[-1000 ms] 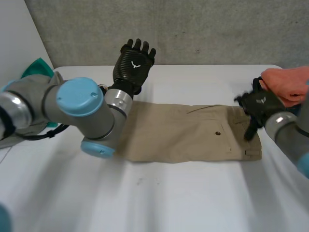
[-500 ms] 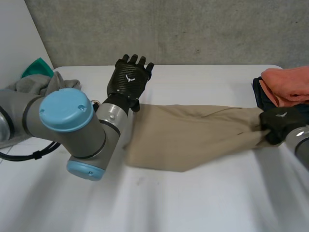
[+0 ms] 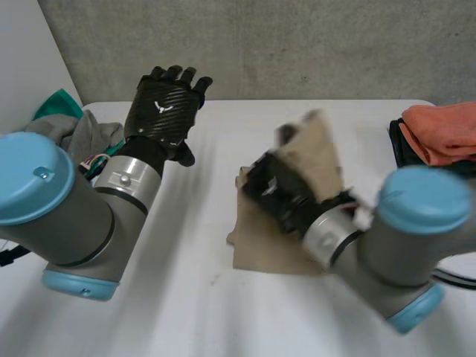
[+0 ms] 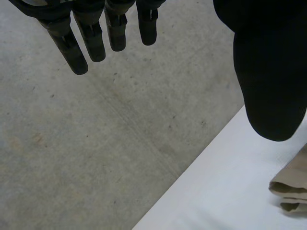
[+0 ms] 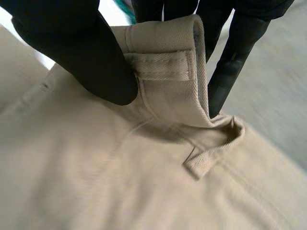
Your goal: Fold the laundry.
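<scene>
Overall: you had the right hand on the laundry and the left hand clear of it.
Left hand (image 3: 165, 97): you held it raised over the white table (image 3: 186, 312), its back toward the head camera.
Left fingers (image 4: 88, 40): these were straight and slightly spread, with the thumb set well apart from them. Nothing lay between thumb and fingers.
Beyond the left fingertips: the left wrist view showed you the grey concrete wall (image 4: 96, 143) and the table's edge.
Right hand (image 3: 279, 195): you had it closed on the khaki trousers (image 3: 271, 249).
Right fingers: the thumb pressed the waistband (image 5: 163, 36) against the fingers behind it, a firm pinch.
Belt loop (image 5: 165, 67): it sat on the waistband just beside the right thumb tip.
Khaki trousers: the waistband end was lifted with the right fingers, and the rest lay bunched on the table under and beside that hand. A folded edge (image 4: 290, 187) rested on the table well below the left thumb tip.
Orange cloth (image 3: 439, 130): it lay on a dark cloth (image 3: 396, 145), well apart from the right fingers.
Grey garment (image 3: 85, 130) and green cloth (image 3: 53, 104): both lay beside the left forearm, well apart from the left fingers.
</scene>
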Controlling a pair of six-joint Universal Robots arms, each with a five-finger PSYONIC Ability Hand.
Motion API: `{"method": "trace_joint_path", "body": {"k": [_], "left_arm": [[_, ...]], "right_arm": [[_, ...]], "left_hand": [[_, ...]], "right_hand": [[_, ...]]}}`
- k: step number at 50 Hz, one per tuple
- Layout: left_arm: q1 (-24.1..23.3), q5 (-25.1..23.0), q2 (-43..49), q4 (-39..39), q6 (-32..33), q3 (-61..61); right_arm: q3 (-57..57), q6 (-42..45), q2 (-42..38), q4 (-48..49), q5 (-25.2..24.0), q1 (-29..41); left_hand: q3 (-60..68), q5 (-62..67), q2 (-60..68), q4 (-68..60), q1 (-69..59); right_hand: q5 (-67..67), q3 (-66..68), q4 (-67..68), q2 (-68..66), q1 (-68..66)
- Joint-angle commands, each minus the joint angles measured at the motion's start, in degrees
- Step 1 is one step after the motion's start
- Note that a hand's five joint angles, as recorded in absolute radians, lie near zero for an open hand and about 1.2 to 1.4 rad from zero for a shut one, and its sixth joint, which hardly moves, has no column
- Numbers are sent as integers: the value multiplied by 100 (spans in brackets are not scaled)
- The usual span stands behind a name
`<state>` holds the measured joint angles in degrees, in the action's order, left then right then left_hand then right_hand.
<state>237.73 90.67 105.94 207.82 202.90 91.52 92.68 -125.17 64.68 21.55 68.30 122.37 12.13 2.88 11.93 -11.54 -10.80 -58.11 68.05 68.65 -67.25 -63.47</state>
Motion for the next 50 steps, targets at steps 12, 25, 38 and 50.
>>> {"method": "trace_joint_path", "body": {"k": [12, 25, 38, 50], "left_arm": [[-78, -5, 6, 57, -101, -353], [-1106, -5, 1903, -1787, -1147, -2568], [-1115, 996, 3012, -3037, -1112, -2851], [-1115, 926, 2942, -3573, -1138, -2701]], "right_arm": [[163, -3132, 1107, -80, 157, -292], [-407, -4859, 864, -2453, 87, -1980], [-1471, -3849, -1027, -2963, 148, -1805], [-1542, -3171, -906, -2876, 491, -1761]], "left_hand": [[-213, -288, -193, 154, 80], [-213, -288, -193, 154, 80], [-108, -183, -88, 48, -25], [94, 19, 114, -154, -228]], "right_hand": [[5811, -5805, -5865, 5725, 5347], [5811, -5805, -5865, 5725, 5347], [5811, -5805, -5865, 5725, 5347], [5811, -5805, -5865, 5725, 5347]]}}
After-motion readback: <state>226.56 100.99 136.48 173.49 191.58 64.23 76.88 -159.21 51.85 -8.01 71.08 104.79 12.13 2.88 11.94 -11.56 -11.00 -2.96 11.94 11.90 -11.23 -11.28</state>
